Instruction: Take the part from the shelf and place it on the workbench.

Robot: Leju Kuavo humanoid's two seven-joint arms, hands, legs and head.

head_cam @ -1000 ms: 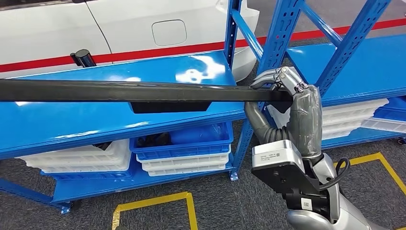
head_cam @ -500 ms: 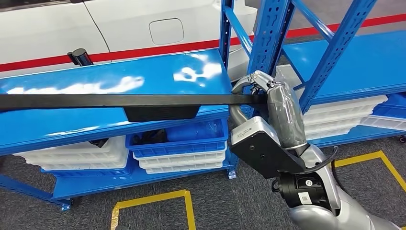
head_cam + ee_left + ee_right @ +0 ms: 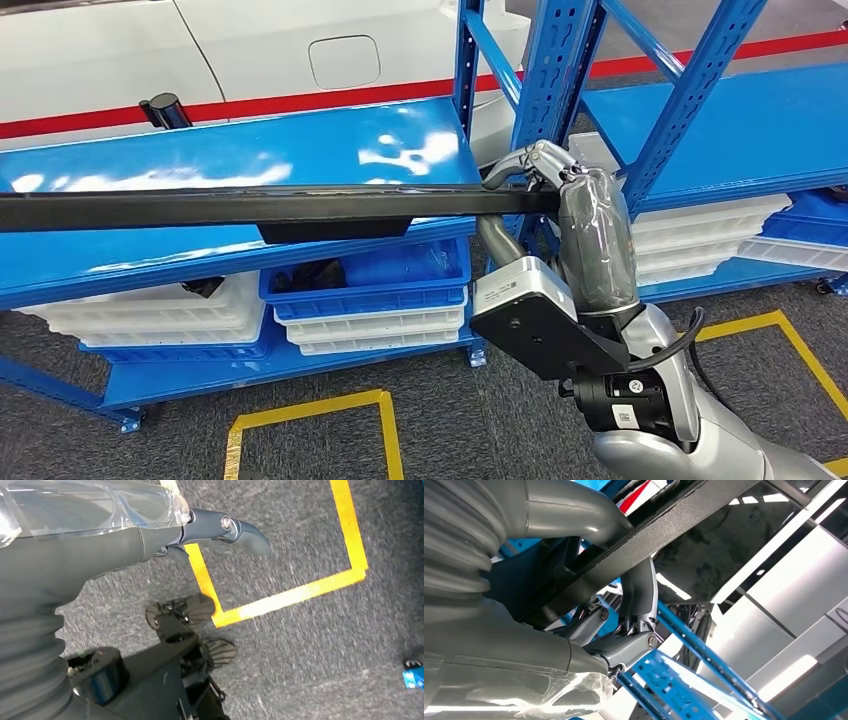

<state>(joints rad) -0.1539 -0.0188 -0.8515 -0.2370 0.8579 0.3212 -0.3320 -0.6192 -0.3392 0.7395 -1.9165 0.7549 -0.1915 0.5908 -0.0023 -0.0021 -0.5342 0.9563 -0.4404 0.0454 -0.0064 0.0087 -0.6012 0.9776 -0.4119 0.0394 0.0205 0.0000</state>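
Part: a long, thin black strip with a matte, grainy skin and a wider black tab hanging under its middle; it runs level across the head view, above the front edge of the blue shelf, out past the picture's left side.
Right hand: clasped on the strip's right end, fingers hooked over the top.
Right wrist view: the thumb lies on one face of the strip and darker fingers wrap the other face.
Left hand: hangs over grey carpet and a yellow floor line; fingers apart, nothing held.
Containers: on the lower shelf level, a blue tray tops a stack of white trays and holds something blue and something dark, not identifiable; more white trays stand to its left and others in the next bay.
Behind: a white car body beyond a red barrier belt.
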